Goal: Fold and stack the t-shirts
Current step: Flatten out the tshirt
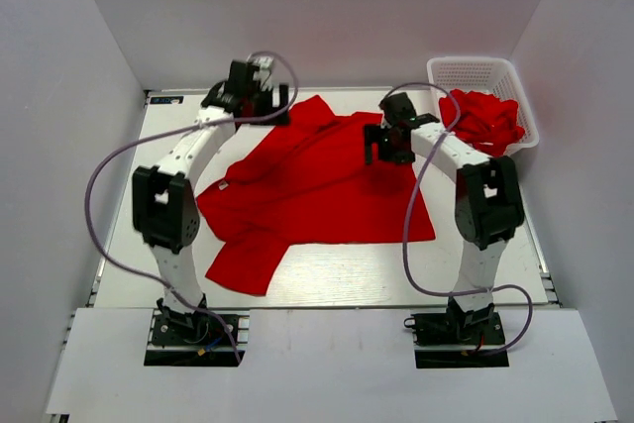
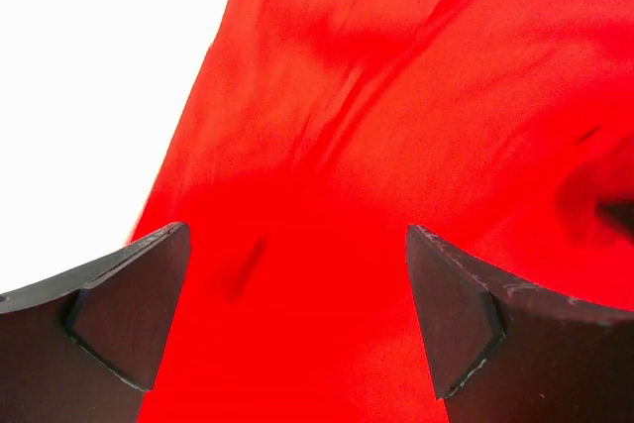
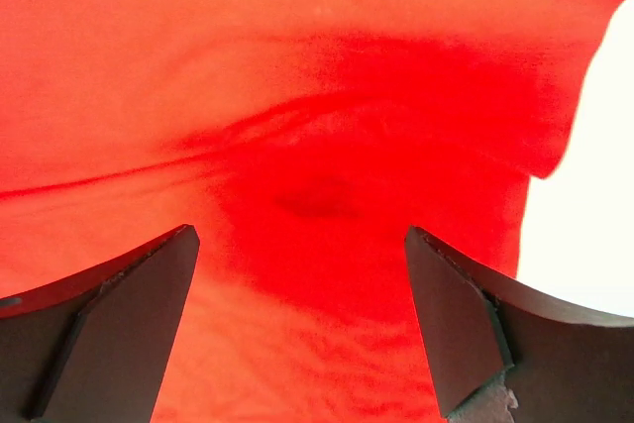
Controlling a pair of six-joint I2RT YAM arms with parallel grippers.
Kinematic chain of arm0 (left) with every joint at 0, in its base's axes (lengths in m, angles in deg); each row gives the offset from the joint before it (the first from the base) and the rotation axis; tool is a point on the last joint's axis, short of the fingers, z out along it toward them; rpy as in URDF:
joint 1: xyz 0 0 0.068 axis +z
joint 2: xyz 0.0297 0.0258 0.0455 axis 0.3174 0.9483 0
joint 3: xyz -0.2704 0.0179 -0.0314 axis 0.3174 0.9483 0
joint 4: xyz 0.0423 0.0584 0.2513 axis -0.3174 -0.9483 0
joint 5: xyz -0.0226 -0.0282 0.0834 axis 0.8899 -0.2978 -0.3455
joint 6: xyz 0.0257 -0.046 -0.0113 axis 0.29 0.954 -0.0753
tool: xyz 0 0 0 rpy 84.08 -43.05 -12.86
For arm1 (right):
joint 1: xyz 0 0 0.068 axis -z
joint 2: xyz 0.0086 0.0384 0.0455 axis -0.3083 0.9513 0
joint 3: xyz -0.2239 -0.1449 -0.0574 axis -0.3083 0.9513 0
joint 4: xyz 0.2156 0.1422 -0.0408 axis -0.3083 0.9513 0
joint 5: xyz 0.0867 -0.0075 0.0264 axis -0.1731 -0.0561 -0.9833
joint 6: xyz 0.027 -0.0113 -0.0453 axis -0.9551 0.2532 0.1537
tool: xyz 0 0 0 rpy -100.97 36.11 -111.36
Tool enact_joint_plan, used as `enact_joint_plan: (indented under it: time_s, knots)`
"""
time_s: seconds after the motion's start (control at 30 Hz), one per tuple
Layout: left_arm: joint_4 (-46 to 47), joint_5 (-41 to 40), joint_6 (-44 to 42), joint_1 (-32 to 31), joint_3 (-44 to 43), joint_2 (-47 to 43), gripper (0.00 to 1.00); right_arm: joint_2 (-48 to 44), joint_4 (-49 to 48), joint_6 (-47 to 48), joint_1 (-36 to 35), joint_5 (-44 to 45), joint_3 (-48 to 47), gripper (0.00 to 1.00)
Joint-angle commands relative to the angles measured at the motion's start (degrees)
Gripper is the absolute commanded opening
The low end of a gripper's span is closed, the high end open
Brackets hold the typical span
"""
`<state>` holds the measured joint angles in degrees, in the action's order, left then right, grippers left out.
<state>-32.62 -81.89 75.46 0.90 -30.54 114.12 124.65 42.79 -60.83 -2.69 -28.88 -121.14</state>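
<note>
A bright red t-shirt [image 1: 317, 190] lies spread and rumpled across the middle of the table, one sleeve toward the near left. More red shirts [image 1: 487, 121] are heaped in the basket. My left gripper [image 1: 265, 104] is open over the shirt's far left edge; its wrist view shows red cloth [image 2: 396, 165] between the spread fingers [image 2: 129, 314]. My right gripper [image 1: 388, 144] is open over the shirt's far right part; its wrist view shows creased red cloth [image 3: 297, 146] under the spread fingers [image 3: 456, 334]. Neither holds anything.
A white plastic mesh basket [image 1: 474, 71] stands at the far right corner. White walls close in the table on three sides. Purple cables loop off both arms. Bare table [image 1: 347, 269] shows near the front edge.
</note>
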Motion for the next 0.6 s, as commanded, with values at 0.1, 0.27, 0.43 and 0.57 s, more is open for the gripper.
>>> enact_joint_plan:
  time_s: [0.1,0.27,0.43,0.57]
  knots:
    - [0.3,12.9,-17.3,-2.6,-23.8,18.9,1.00,-9.7,-0.6,-0.3,0.2,0.5,4.6,0.90]
    - [2.2,16.2,-26.1,-5.0,-35.7,28.3,1.00,-12.8,-0.1,-1.5,0.7,-1.6,8.4,0.90]
    - [8.6,17.2,-27.1,-5.5,-35.1,29.9,1.00,-14.3,1.3,-1.9,1.8,-2.3,9.7,0.90]
    - [10.6,16.5,-28.7,-5.5,-35.1,32.1,1.00,-14.3,2.0,-2.3,2.6,-4.6,9.6,0.90]
